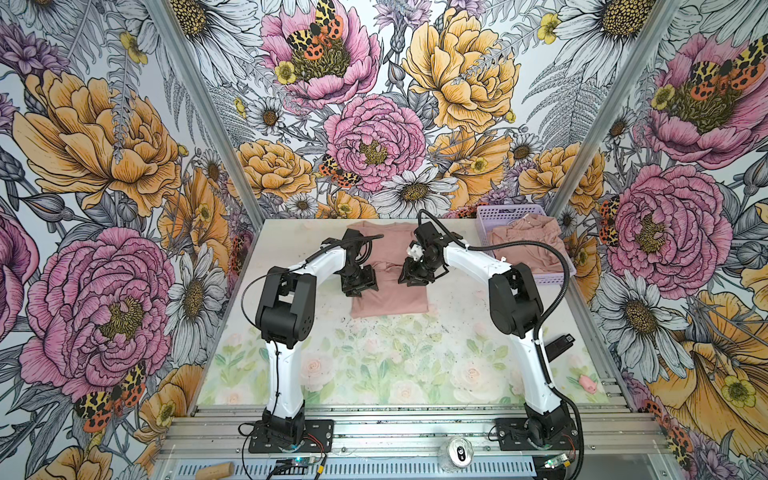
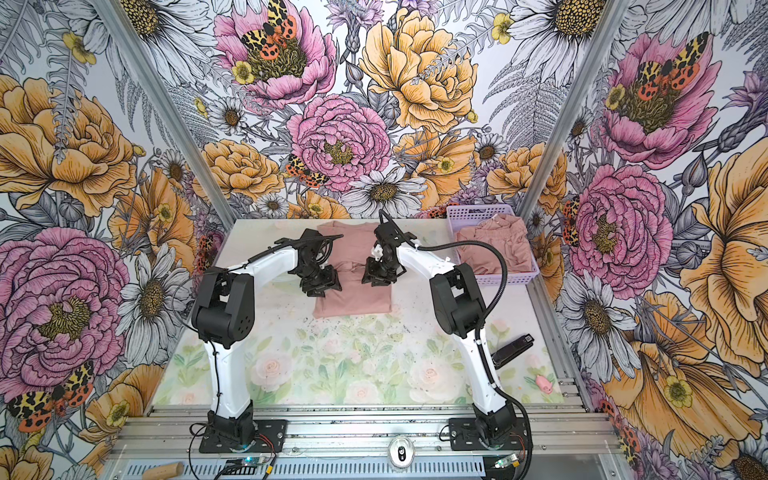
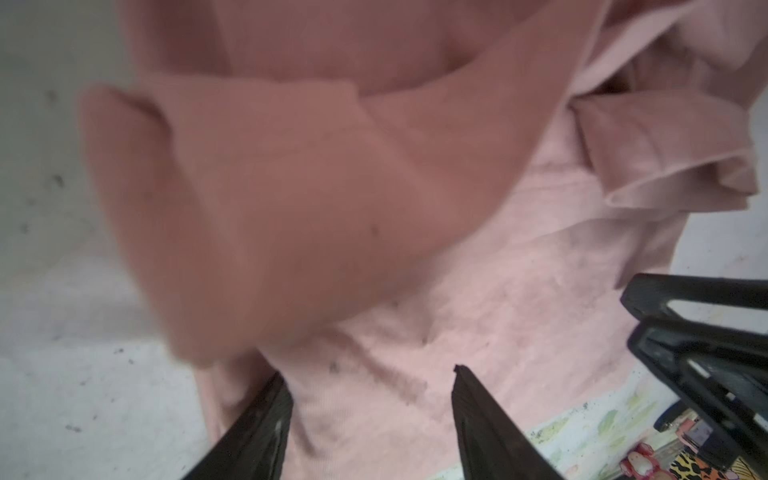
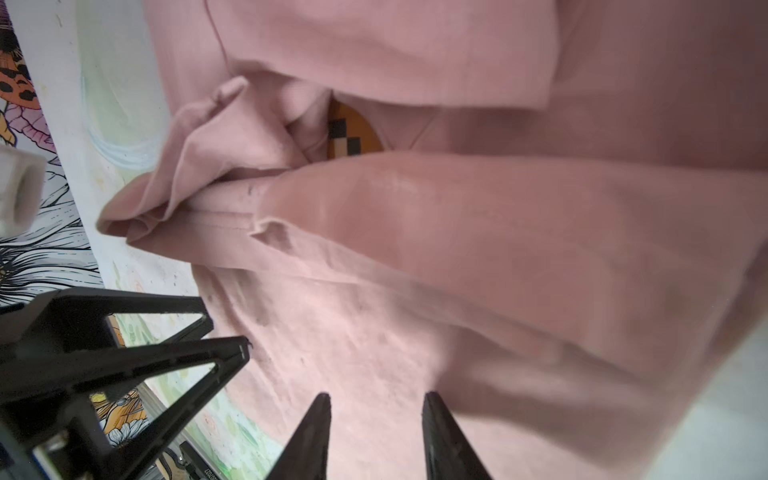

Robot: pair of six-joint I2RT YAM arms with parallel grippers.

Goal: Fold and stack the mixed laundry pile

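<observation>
I am in the middle of folding the dusty-pink cotton T-shirt (image 1: 388, 299), which lies flat at about 12 o'clock on the pale floral-print table (image 1: 374, 353). Its 2 sides look turned in toward the middle, so I judge the lengthwise fold is laid and the crosswise fold is not yet done.

My left gripper (image 3: 370, 374) hangs over the shirt's 9 o'clock edge. Its jaws are spread fairly wide, with only flat cloth beneath and nothing between them. My right gripper (image 4: 376, 397) hangs over the 3 o'clock edge. Its jaws stand apart more narrowly and are also empty.

The rest of the pile, crumpled dusty-pink soft garments (image 1: 528, 245), sits in the lavender perforated plastic basket (image 1: 511, 210) at 2 o'clock.

Next I probably need both jaws at the hem, at the shirt's 6 o'clock end. Each should pinch 1 corner through every layer, and both should carry the hem toward the collar at 12 o'clock evenly, or the loose side flaps may spill open.

As for writing, the right wrist view shows a sliver of the orange pixel-art print (image 4: 353, 133) between the folds, but no lettering. Tiny print on black hardware there is too small to read.
</observation>
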